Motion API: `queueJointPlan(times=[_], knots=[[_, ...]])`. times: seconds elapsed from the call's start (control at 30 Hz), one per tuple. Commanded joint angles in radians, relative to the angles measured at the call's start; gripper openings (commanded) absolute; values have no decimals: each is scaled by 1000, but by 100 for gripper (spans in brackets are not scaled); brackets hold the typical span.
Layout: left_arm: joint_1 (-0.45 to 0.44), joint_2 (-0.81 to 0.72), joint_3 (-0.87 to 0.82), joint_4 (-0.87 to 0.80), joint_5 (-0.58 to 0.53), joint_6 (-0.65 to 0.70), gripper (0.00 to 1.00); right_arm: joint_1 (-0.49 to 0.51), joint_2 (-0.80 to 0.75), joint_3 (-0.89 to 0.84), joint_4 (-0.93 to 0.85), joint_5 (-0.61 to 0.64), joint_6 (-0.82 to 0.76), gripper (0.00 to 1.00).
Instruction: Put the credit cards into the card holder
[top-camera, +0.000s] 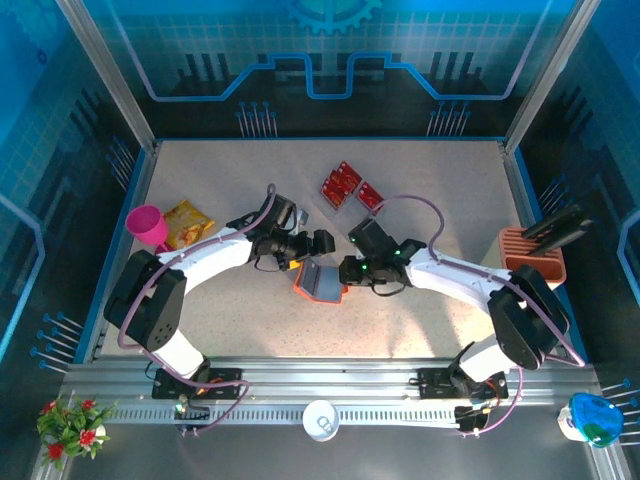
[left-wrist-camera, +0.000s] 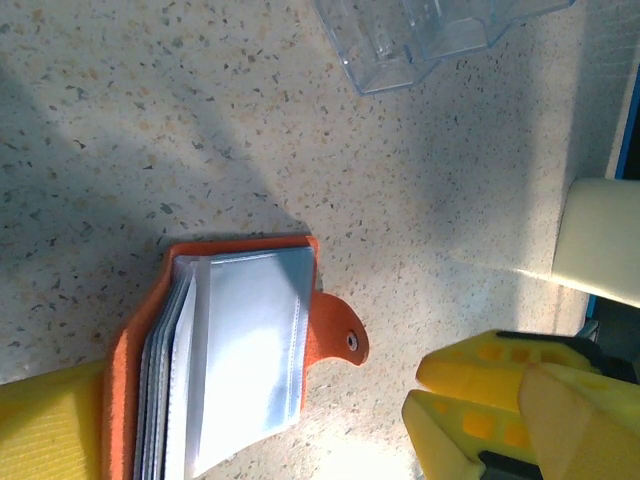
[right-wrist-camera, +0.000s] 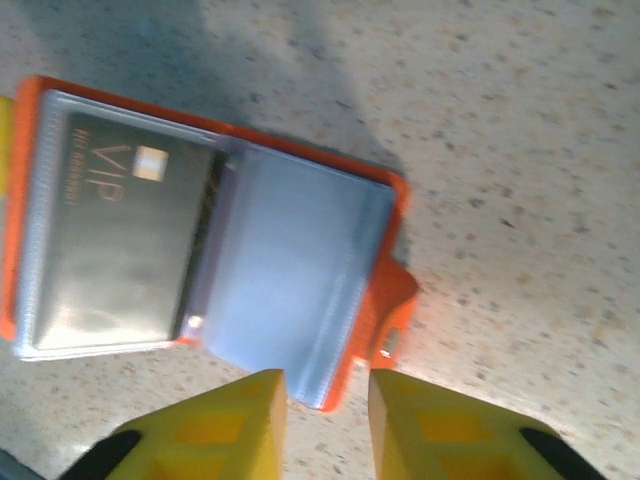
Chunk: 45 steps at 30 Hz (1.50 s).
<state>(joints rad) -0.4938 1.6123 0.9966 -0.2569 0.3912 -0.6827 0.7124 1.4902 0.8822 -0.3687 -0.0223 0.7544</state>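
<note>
walls (top-camera: 320, 60): blue circuit-print panels; table (top-camera: 250, 310): speckled beige; rail (top-camera: 330, 380): aluminium, near edge

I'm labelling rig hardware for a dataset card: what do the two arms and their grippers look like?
The left arm and right arm have white shells, black joints and looping purple cables. The left gripper's fingers and the right gripper's fingers are yellow blocks with square recesses.
</note>
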Motion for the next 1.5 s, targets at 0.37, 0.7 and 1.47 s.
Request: queueJointPlan(times=[0.37, 0.7, 1.47], knots=[[-6, -13, -16, 8, 28, -4, 99, -13, 156, 39, -13, 1, -10, 41], [-3, -21, -21, 9, 24, -1, 99, -16, 181, 59, -9, -10, -21, 13], [-1, -2, -2, 5, 30, 3, 99, -29, 217, 104, -34, 24, -73, 37]])
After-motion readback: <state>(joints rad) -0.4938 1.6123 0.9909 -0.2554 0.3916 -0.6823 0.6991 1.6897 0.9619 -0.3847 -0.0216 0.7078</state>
